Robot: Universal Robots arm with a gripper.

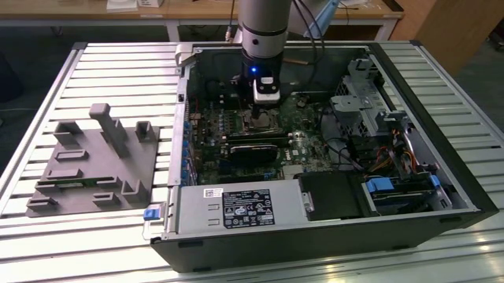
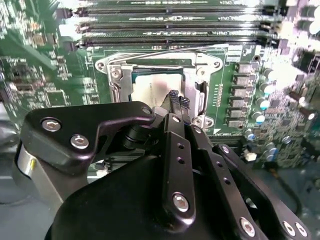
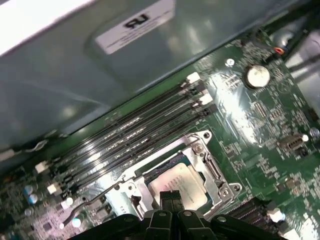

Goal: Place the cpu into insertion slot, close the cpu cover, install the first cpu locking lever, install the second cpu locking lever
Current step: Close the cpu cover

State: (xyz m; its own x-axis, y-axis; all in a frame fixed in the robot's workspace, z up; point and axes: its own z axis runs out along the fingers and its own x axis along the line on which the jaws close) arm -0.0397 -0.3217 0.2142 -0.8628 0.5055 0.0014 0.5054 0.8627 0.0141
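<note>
- Two black fingers of the gripper are pressed together with nothing between them. In both wrist views their tips hover just above the chip's face.
- Just beyond the tips, the cpu lies flat in the insertion slot, its pale metal face showing through the frame.
- The cpu cover appears folded down, its silver frame lying around the chip on all sides. Whether it is fully seated cannot be told.
- One locking lever, a thin wire, runs along the socket's edge beside the memory slots. Whether it is hooked home cannot be told.
- Placing the chip looks done, and the work appears to stand at the cover-and-lever stage, with the closed fingers serving as a pusher. A push from here calls for steady pressure on metal frame or wire, kept off the chip itself.
- Farther out, the exterior view shows the arm upright over the board inside the open computer case.
</note>
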